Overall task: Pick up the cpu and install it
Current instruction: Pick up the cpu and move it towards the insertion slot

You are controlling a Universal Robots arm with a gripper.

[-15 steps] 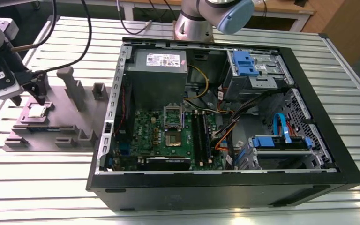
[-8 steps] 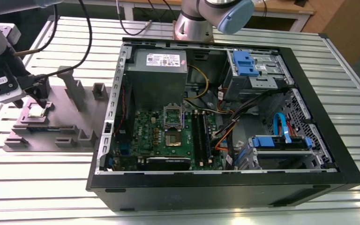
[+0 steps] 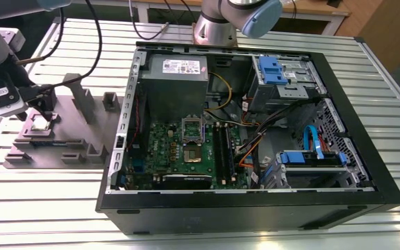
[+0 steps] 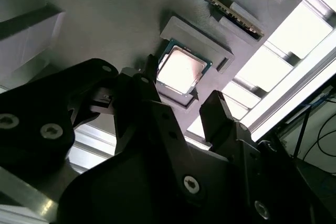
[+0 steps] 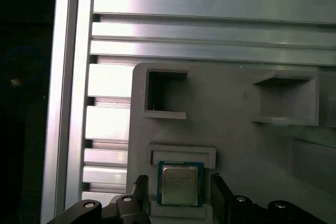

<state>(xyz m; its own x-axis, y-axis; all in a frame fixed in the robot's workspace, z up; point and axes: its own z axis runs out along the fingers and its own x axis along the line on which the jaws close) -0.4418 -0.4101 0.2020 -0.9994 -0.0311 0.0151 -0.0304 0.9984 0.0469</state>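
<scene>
Open gripper (image 3: 41,116) poised over the cpu (image 3: 43,124), which sits in its grey holder (image 3: 61,143).

In the exterior view the holder lies on the slatted metal table (image 3: 47,208) at 9 o'clock from the open computer case (image 3: 255,211). The cpu rests flat in a shallow square recess near the holder's 10 o'clock corner, silvery top upward. The arm comes down on it from 11 o'clock. In both wrist views the 2 black fingers (image 5: 140,183) stand spread wider than the chip, 1 on each side of it, with a gap showing between each finger and its edges. The jaws grip nothing and the cpu (image 5: 180,183) lies seated in the recess. Inside the case, the motherboard's socket (image 3: 192,139) is well apart from the chip, at 3 o'clock from the holder.
</scene>
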